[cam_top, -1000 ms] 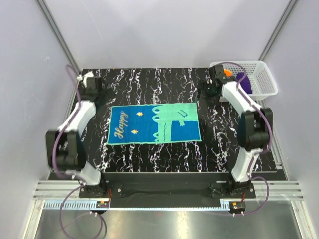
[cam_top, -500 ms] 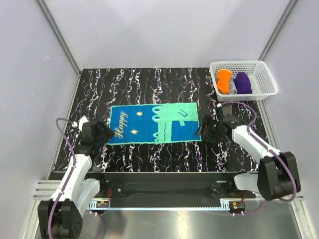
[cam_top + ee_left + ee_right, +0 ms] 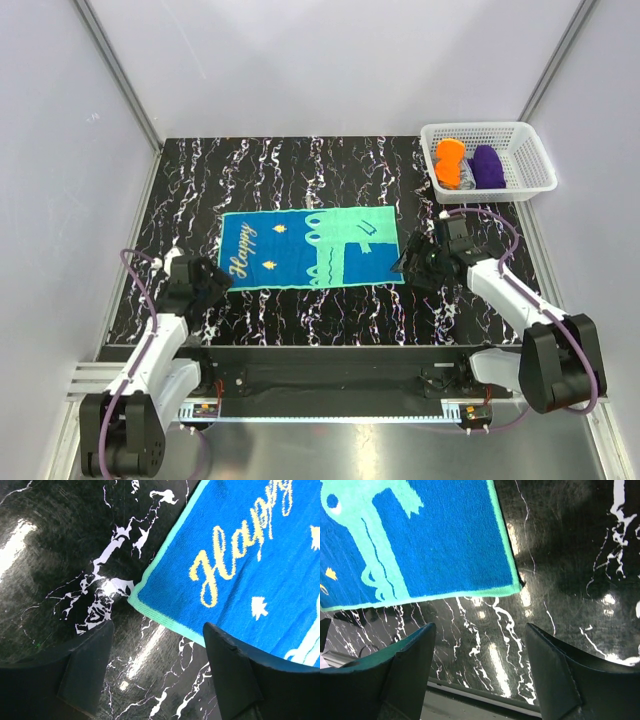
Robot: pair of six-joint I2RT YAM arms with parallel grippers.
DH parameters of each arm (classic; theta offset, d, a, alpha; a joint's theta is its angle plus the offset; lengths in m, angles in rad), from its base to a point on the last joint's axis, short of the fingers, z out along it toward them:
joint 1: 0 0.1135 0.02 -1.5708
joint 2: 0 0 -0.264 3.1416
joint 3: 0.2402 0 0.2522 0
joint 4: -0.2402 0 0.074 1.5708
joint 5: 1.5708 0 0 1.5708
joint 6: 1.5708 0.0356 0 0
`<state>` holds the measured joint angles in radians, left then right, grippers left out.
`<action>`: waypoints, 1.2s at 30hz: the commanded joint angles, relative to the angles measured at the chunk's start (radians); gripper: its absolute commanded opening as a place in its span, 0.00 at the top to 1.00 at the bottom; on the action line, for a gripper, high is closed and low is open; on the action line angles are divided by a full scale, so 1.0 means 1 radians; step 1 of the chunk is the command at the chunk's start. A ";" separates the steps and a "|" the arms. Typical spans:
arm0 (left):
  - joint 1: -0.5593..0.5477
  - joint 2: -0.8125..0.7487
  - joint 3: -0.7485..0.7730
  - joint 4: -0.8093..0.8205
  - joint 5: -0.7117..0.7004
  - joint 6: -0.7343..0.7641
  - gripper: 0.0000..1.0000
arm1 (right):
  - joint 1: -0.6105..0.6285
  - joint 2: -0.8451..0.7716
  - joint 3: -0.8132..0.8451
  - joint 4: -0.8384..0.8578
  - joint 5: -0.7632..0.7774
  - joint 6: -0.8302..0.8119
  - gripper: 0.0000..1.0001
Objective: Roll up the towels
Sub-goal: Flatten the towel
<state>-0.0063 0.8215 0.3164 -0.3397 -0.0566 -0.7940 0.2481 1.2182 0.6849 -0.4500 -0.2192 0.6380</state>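
Note:
The teal-green, blue and yellow towel [image 3: 310, 248] lies flat on the black marbled table, "Happy" at its left end. My left gripper [image 3: 213, 281] is open just off the towel's near left corner [image 3: 137, 599], which shows ahead of the fingers in the left wrist view. My right gripper [image 3: 408, 264] is open just off the near right corner [image 3: 515, 587]. The orange towel [image 3: 449, 163] sits rolled in the white basket [image 3: 520, 135] at the far right.
A purple rolled cloth [image 3: 487, 166] lies beside the orange one in the basket. Grey walls enclose the table on the left, back and right. The table's near edge [image 3: 485, 697] shows below the right fingers.
A second ago both arms were raised at the towel's far side. They swung down to its near corners, and in the last half second the left gripper shifted slightly nearer the front.

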 commanded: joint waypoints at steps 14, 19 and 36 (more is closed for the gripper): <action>0.006 0.183 0.041 0.133 0.000 -0.007 0.49 | -0.003 0.093 -0.061 0.131 0.030 0.083 0.25; 0.005 0.217 0.052 0.145 0.005 -0.011 0.67 | -0.003 0.133 -0.100 0.203 0.017 0.140 0.27; 0.006 0.229 0.069 0.148 -0.003 0.010 1.00 | -0.003 0.244 -0.114 0.291 0.029 0.157 0.85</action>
<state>-0.0059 1.0508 0.3527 -0.2100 -0.0574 -0.8009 0.2459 1.4673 0.5938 -0.1154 -0.2447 0.8108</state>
